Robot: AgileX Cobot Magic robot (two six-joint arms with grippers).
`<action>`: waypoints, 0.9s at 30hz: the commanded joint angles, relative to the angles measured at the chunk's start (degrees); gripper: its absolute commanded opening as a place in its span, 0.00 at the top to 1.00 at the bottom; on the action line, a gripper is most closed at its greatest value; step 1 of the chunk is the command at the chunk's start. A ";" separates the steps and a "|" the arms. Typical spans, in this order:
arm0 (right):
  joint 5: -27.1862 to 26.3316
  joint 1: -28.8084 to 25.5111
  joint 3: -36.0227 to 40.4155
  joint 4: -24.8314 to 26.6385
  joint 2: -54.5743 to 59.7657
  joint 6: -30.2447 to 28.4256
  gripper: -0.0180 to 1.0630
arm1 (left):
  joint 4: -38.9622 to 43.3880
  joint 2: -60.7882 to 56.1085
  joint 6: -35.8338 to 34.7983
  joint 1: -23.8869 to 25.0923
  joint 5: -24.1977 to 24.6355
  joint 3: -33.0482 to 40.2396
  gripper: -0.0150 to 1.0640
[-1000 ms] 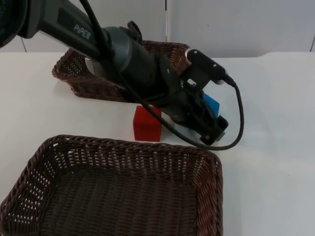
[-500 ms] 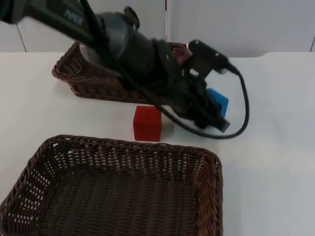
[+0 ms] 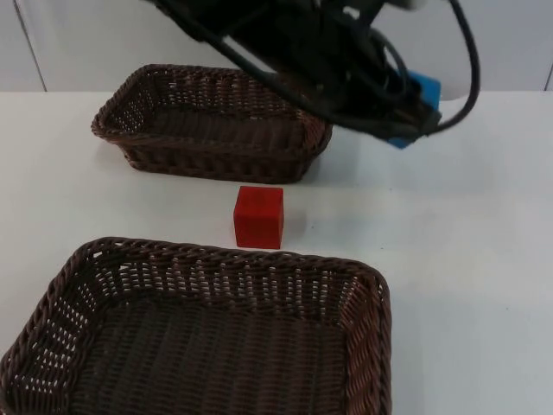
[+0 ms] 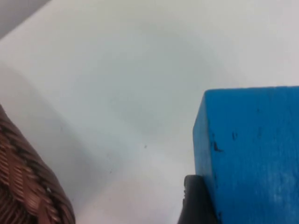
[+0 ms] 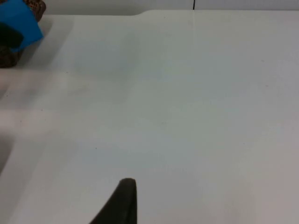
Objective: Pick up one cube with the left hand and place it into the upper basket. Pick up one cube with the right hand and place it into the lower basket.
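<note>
Blue cube (image 3: 421, 97) aloft in the left gripper (image 3: 408, 117), its jaws clamped on it, above the white table (image 3: 484, 259) just off the right end of the upper basket (image 3: 212, 121). We see the cube well clear of the surface, near the table's far edge, and the left wrist view shows one black fingertip (image 4: 198, 203) pressed against its blue face (image 4: 250, 154), with bare table beneath and a wicker rim (image 4: 28, 186) off to one side. We judge that the coming move turns on a single relation: the upper basket lies to the left of the held cube as the top view has it, toward the left arm's own side, so the cube must travel sideways over the rim before release. A red cube (image 3: 258, 216) sits on the table between the two baskets, just beside the far rim of the lower basket (image 3: 207, 337). The right gripper (image 5: 122, 201) waits over bare table on its own side; we cannot tell how its jaws stand. Its wrist view catches the blue cube (image 5: 21, 23) at a distance. We count neither cube as placed yet.
</note>
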 commanded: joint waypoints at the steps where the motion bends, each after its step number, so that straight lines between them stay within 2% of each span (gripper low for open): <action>1: -0.37 -0.36 0.14 -0.16 -0.20 -0.02 0.01 | -0.87 -1.94 -1.44 -0.28 0.76 -0.14 0.99; 8: -0.37 -0.36 0.14 -0.16 -0.20 -0.02 0.01 | -0.50 -5.55 -2.17 -0.28 2.17 -0.14 0.99; 27: -0.37 -0.36 0.14 -0.16 -0.20 -0.14 0.01 | 1.11 -5.63 -2.17 -0.17 2.81 -0.14 0.99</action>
